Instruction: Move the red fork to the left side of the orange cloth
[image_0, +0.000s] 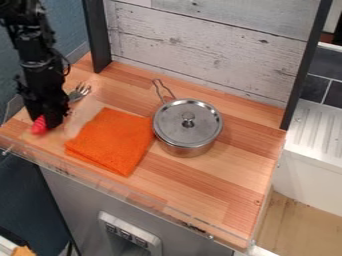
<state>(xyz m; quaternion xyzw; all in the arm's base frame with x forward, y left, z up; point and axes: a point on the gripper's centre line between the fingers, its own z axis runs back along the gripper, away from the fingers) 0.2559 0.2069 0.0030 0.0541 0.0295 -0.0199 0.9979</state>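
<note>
The black gripper (51, 117) hangs down at the left of the wooden counter, over the middle of the red fork. The fork's red handle (39, 126) shows at the gripper's lower left, and its silver tines (81, 91) stick out to the upper right; the part between is hidden behind the gripper. Whether the fork is held or lies on the counter, I cannot tell. To the right of both lies the folded orange cloth (112, 140), flat and apart from the fork.
Right of the cloth stands a metal pot (188, 125) with its lid on, its wire handle pointing to the upper left. A low transparent edge (127, 189) runs along the counter's front. Dark posts and a whitewashed board (207, 50) close off the back.
</note>
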